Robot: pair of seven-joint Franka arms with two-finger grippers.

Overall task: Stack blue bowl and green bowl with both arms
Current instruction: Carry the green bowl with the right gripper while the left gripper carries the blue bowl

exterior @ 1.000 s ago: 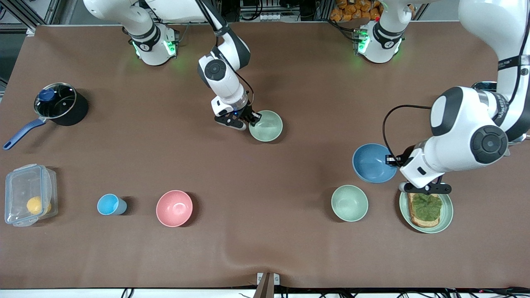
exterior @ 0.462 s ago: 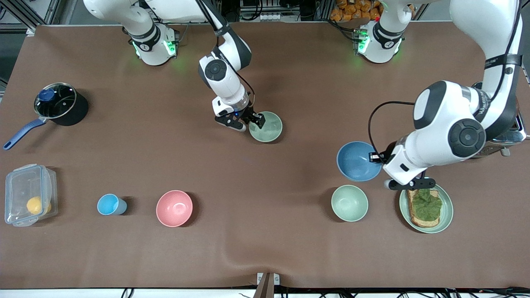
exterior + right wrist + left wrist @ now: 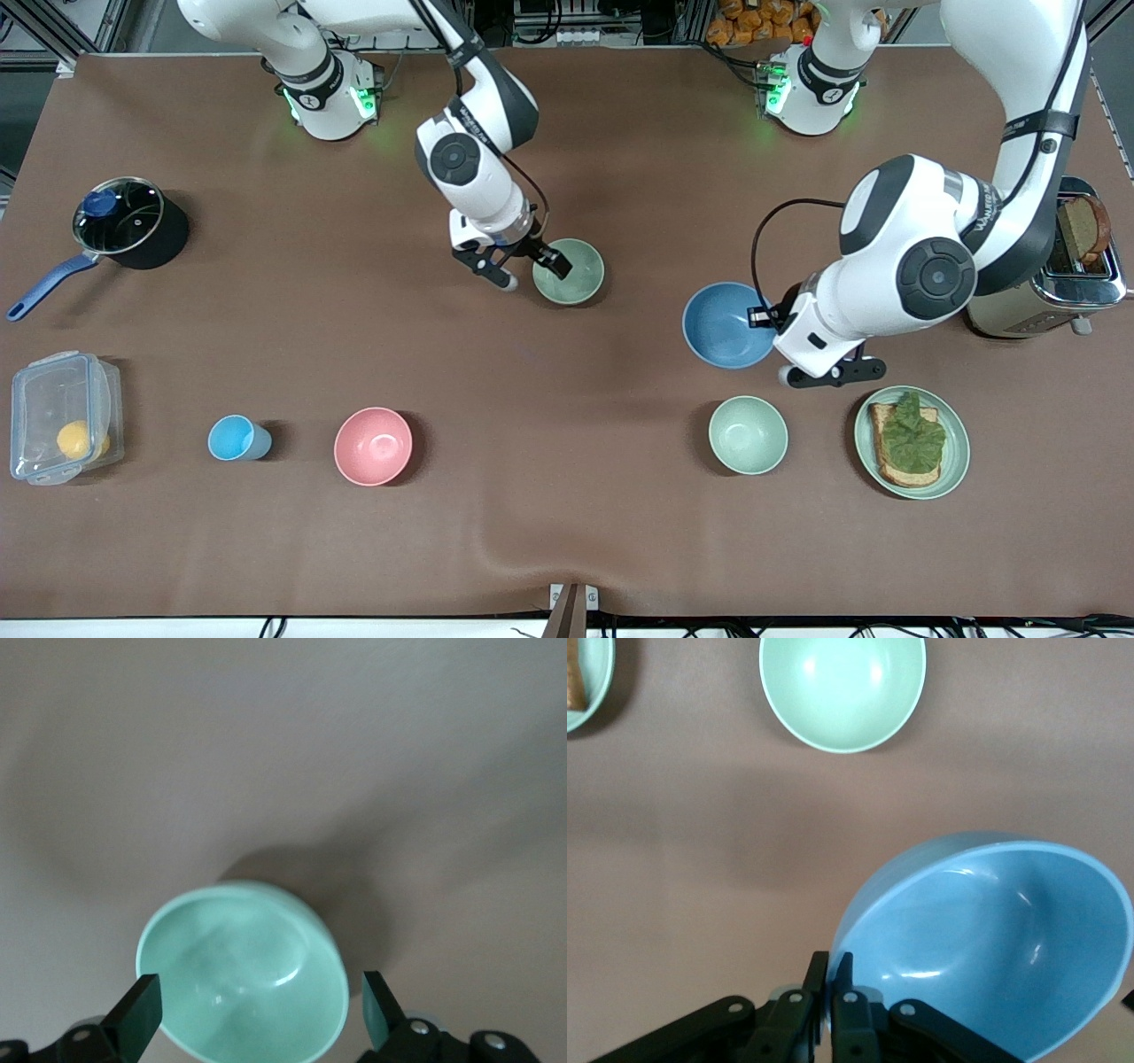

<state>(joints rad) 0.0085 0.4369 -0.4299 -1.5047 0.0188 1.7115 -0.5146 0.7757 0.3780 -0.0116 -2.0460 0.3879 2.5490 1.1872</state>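
Note:
The blue bowl (image 3: 722, 328) hangs tilted above the table, between the green bowl and the mint bowl. My left gripper (image 3: 764, 319) is shut on its rim. The left wrist view shows the fingers (image 3: 830, 961) pinching the edge of the blue bowl (image 3: 992, 939). The sage-green bowl (image 3: 571, 273) stands upright on the table near the middle. My right gripper (image 3: 529, 268) is open over its rim, at the side toward the right arm's end. One finger is over the bowl and one is outside it. In the right wrist view the green bowl (image 3: 244, 974) lies below the spread gripper (image 3: 259, 1010).
A paler mint bowl (image 3: 748, 434) and a plate with toast (image 3: 955, 425) lie nearer the front camera than the blue bowl. A toaster (image 3: 1054, 292) stands at the left arm's end. A pink bowl (image 3: 373, 446), light-blue cup (image 3: 235, 438), plastic box (image 3: 62, 416) and lidded pot (image 3: 128, 221) sit toward the right arm's end.
My left gripper has carried the blue bowl toward the green bowl, away from the plate. My right gripper, earlier closed at the green bowl's rim, has opened. The green bowl has not moved.

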